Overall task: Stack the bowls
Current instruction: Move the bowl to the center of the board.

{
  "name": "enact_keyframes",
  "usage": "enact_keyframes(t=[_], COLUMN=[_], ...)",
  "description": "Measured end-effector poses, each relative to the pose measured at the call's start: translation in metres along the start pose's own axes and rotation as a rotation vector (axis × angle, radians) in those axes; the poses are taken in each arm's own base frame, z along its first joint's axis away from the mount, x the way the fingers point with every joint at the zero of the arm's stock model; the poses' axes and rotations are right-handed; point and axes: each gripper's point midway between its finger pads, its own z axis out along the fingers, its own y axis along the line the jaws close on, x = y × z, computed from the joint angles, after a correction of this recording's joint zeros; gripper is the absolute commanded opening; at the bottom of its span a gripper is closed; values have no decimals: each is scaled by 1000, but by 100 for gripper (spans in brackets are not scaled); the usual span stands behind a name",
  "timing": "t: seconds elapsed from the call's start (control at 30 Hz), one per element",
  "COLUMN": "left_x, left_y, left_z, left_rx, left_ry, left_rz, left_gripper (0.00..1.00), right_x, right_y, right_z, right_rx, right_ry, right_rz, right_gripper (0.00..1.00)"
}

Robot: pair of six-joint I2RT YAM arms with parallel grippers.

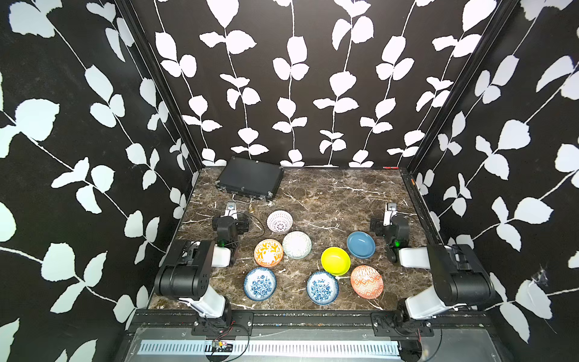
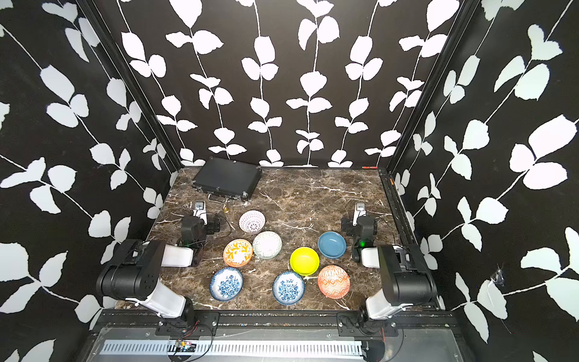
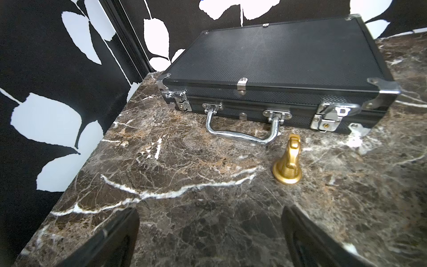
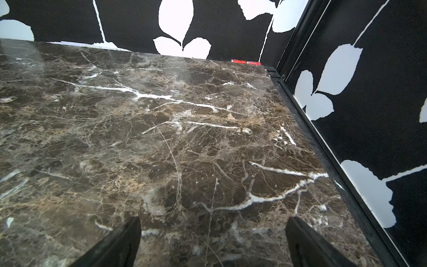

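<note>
Eight bowls [image 1: 297, 245] lie singly, none nested yet, in the lower middle of both top views, between the two arms. The yellow bowl [image 1: 335, 260] sits just beside the blue bowl [image 1: 361, 244]. They look like glazed ware: stiff, light enough for one hand, slick, and likely to chip if dropped. I would pinch a rim, one finger inside and one outside.

The left hand [image 3: 211, 211] is spread and empty above the bare table [image 3: 184, 231], facing a black case [image 3: 277, 57] and a small gold figure [image 3: 287, 161]. The right hand [image 4: 213, 219] is likewise spread and holds nothing.

No brand or writing can be read. A red stick [image 4: 246, 62] at the table's far edge carries print too small to make out.
</note>
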Motion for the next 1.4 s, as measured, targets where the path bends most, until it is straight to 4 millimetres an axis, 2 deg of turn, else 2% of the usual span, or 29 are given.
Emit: enact_keyframes(t=[1.17, 1.27, 1.4], left_x=[-1, -8, -26], left_y=[2, 3, 11], left_z=[-1, -7, -17], left_rx=[-26, -50, -118], left_ry=[0, -16, 26], left_rz=[1, 9, -8], left_gripper=[99, 99, 99], right_x=[-1, -10, -35], right_y=[0, 1, 1], right_z=[-1, -7, -23], right_rx=[14, 27, 39], right_ry=[-2, -16, -75], right_rz=[-4, -14, -20], right_gripper=[99, 99, 99])
